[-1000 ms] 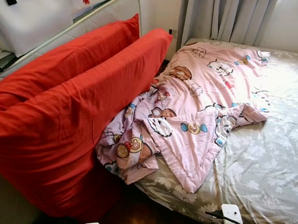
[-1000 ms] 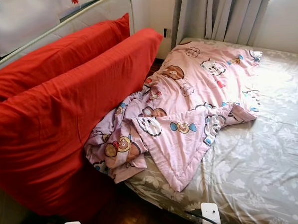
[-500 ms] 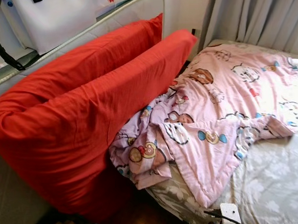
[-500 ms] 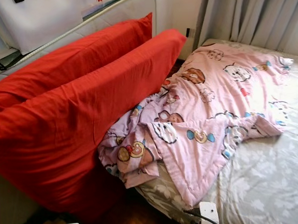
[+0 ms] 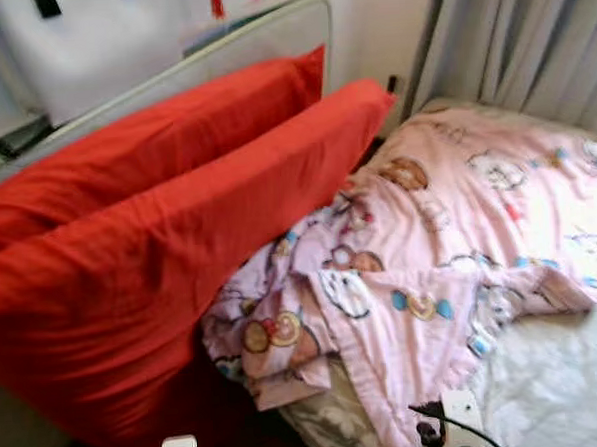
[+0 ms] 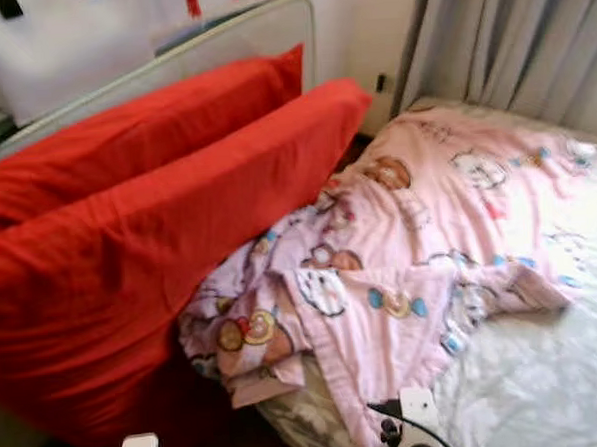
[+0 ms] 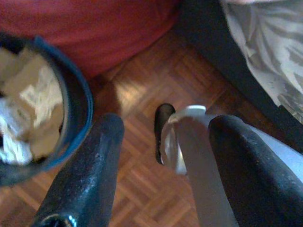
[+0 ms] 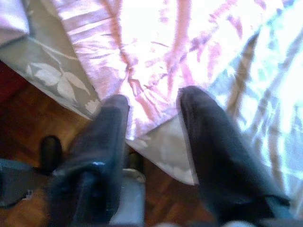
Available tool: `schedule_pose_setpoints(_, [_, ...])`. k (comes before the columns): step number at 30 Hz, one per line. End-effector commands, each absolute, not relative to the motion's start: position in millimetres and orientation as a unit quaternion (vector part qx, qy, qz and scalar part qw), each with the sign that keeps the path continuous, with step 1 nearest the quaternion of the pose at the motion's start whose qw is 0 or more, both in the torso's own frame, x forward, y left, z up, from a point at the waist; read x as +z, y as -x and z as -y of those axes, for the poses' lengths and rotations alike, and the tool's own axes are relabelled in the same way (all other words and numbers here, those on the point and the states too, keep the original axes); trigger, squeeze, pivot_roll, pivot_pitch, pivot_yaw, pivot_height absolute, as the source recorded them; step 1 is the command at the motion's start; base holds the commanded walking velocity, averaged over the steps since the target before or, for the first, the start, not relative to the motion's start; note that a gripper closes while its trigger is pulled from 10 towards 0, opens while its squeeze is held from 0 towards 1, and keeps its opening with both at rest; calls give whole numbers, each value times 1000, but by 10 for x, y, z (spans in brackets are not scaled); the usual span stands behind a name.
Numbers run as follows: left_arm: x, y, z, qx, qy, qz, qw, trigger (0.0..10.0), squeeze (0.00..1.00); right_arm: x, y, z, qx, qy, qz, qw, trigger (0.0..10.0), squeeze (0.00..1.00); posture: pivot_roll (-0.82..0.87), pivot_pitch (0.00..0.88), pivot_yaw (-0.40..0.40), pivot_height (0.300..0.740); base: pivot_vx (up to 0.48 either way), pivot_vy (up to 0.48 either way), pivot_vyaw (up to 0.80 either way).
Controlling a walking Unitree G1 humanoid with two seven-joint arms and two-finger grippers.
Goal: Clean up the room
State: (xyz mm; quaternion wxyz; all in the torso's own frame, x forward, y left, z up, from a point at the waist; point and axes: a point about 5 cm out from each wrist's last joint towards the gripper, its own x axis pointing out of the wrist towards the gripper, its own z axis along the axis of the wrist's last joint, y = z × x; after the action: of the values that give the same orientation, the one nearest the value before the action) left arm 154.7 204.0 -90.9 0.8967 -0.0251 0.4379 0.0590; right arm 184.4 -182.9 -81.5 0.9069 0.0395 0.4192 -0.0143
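The pink quilt (image 5: 451, 266) lay rumpled on the bed (image 5: 557, 370), right of two red pillows (image 5: 179, 240). Both grippers hung low, left (image 7: 163, 156) and right (image 8: 154, 123), fingers apart. Best to grasp the quilt's near corner, avoiding the sheet beneath.

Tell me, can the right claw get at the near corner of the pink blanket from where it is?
Probably yes. The right claw hangs open just above the pink blanket where its corner droops over the bed edge, and nothing lies between them.
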Motion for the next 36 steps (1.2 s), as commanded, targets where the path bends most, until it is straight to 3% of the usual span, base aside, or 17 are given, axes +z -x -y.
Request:
schedule_pose_setpoints(1, [-902,-1544,-2044,64,37,-428,901,10000,0,-881,-1698,1841,-16,-41,-436,899,10000,0,8,80,-14,740,0,0,0])
schedule_pose_setpoints(3, [-884,-1560,-2043,65,44,-410,909,10000,0,-719,-2017,1737,0,-44,-378,925,10000,0,9,82,-14,740,0,0,0])
schedule_pose_setpoints(6, [-861,-1577,-2045,66,46,-391,917,10000,0,-585,-2203,1720,5,-55,-326,944,10000,0,9,84,-12,740,0,0,0])
schedule_pose_setpoints(20, [-812,-1584,-2053,76,45,-347,934,10000,0,-201,-2470,1745,7,-48,-162,986,10000,0,2,58,-22,740,0,0,0])
schedule_pose_setpoints(21, [-405,-1979,-2212,73,-5,-195,978,10000,0,-175,-2466,1748,4,-49,-149,988,10000,0,5,51,-23,740,0,0,0])
schedule_pose_setpoints(23, [18,-2205,-2260,53,-43,-92,993,10000,0,-149,-2466,1750,2,-47,-139,989,10000,0,6,48,-22,740,0,0,0])
schedule_pose_setpoints(24, [83,-2225,-2258,47,-48,-81,994,10000,0,-145,-2465,1749,2,-46,-136,990,10000,0,5,42,-21,740,0,0,0])
schedule_pose_setpoints(25, [206,-2257,-2238,41,-29,-7,999,10000,0,-138,-2471,1734,0,-50,-133,990,10000,0,0,32,-17,740,0,0,0])
schedule_pose_setpoints(28, [291,-2275,-2223,40,-24,43,998,10000,0,-125,-2472,1716,1,-52,-130,990,10000,0,1,26,-15,740,0,0,0])
schedule_pose_setpoints(36, [334,-2230,-2213,49,-2,43,998,10000,0,-51,-2497,1667,9,-49,-113,992,10000,0,-1,12,-14,740,0,0,0])
